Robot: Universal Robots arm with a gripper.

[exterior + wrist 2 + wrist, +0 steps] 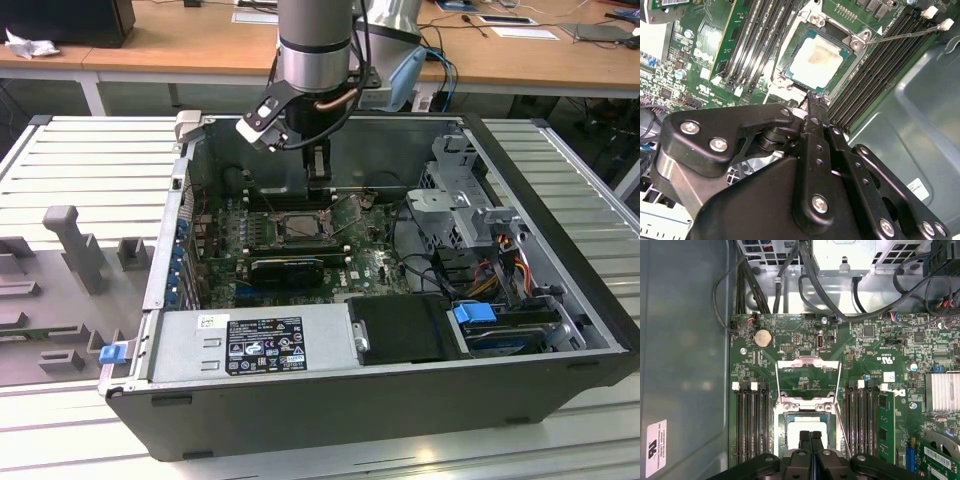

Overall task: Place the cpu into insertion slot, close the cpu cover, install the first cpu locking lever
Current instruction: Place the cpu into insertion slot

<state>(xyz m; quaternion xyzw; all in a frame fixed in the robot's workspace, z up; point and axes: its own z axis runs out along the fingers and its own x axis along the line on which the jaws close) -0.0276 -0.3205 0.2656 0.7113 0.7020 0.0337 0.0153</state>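
Black two-finger gripper [318,165] on the silver arm is hanging inside the open grey computer case [560,260], right over the insertion slot [300,226], the square socket with a silver metal surround on the green circuit board [880,350].

The small thin square cpu [816,61] with a pale silver-beige face is sitting flat inside the insertion slot, not in the gripper. It is also showing in the first wrist view [807,422], partly behind the fingers.

Gripper [810,434] fingers are pressing together, nothing between them. In the second wrist view the gripper [812,100] tip is hovering just beside one edge of the slot surround; I cannot tell whether it is touching.

The cpu cover [807,364], a flat silver metal frame plate with a central window, is lying flipped open to the right of the insertion slot in the exterior view, not over the cpu.

The thin steel wire locking lever [900,34] is sticking out away from the insertion slot, unlatched, crossing the long black memory slots [750,425] that are flanking the insertion slot on both sides.
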